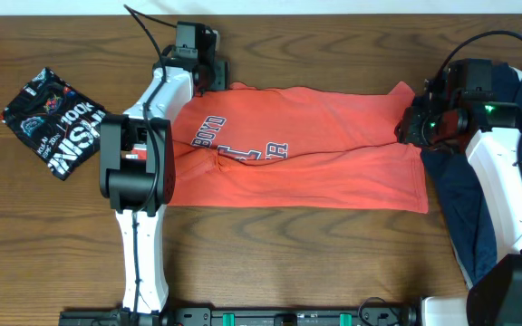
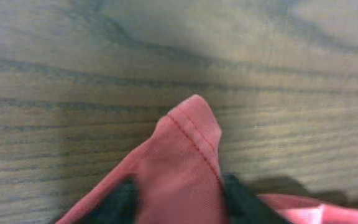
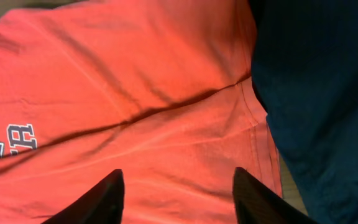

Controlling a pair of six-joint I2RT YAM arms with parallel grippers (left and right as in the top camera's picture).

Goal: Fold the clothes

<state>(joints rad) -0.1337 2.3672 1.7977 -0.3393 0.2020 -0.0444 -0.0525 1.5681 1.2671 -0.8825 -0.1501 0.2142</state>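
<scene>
A coral-red T-shirt with white lettering lies spread across the middle of the table, creased along its length. At its far-left corner my left gripper is closing around a hemmed corner of the shirt. That corner bunches up between the two dark fingers, and the left gripper is not yet shut on it. Over the shirt's right edge hangs my right gripper. In the right wrist view this gripper is open, its fingers wide apart above the red cloth with nothing between them.
A folded black T-shirt with white print lies at the far left. A navy blue garment is heaped at the right, under the right arm and touching the red shirt's edge. Bare wood table runs along the front.
</scene>
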